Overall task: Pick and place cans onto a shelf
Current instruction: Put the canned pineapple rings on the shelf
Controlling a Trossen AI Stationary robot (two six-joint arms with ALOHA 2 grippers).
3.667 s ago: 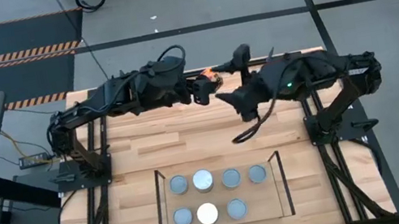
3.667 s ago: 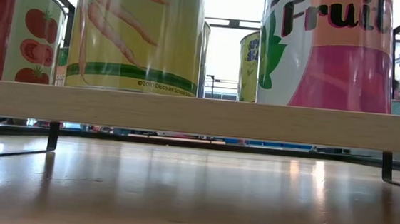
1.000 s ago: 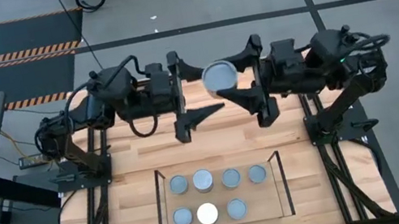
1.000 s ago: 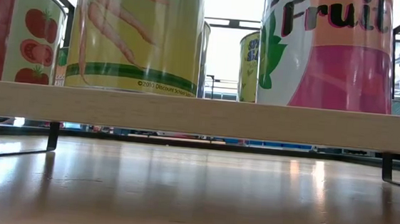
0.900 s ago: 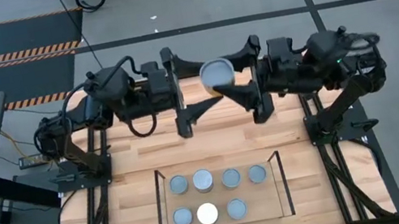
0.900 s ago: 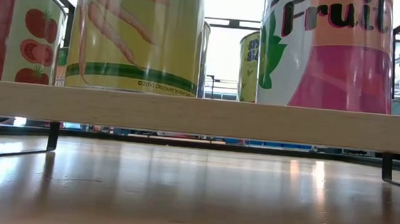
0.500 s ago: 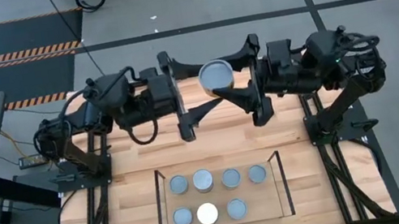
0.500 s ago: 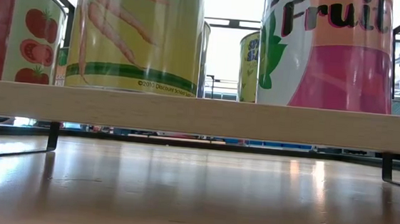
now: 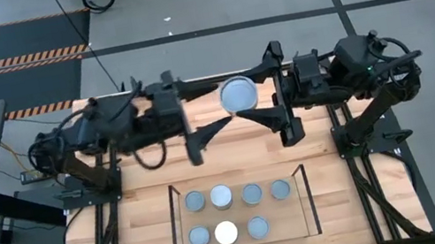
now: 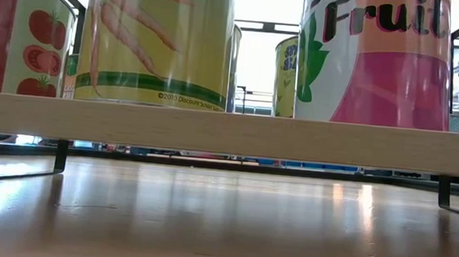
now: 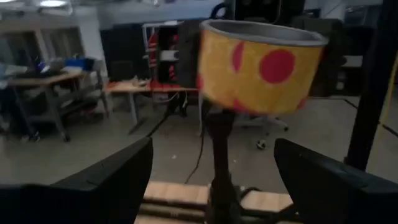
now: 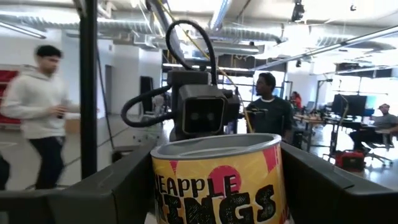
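A yellow can with red spots (image 9: pixel 239 94) is held high over the table's far middle by my right gripper (image 9: pixel 247 95); it also shows in the right wrist view (image 12: pixel 217 180) and the left wrist view (image 11: pixel 261 65). My left gripper (image 9: pixel 212 103) is open and empty, a little to the can's left. Several cans (image 9: pixel 222 197) stand upright on the shelf (image 9: pixel 293 221) near the table's front; the low view shows their labels (image 10: pixel 154 40) above the shelf's edge (image 10: pixel 229 133). My right gripper holds the can by its side wall (image 12: pixel 163 186), pinched between the two fingers, one on the can's far side and one on its near side. The fingers come level from the table's right. The can is upright, top up, lifted clear of the table.
The shelf has dark frame uprights (image 9: pixel 172 222) at its two short ends and a bare spot at its near right corner (image 9: pixel 287 223). People (image 12: pixel 37 106) stand in the room beyond the table. Bare tabletop (image 9: pixel 233 160) lies between the arms and the shelf.
My left gripper has risen and is just to the can's left, with its fingers open. The can has stayed upright in my right gripper over the table's far middle.
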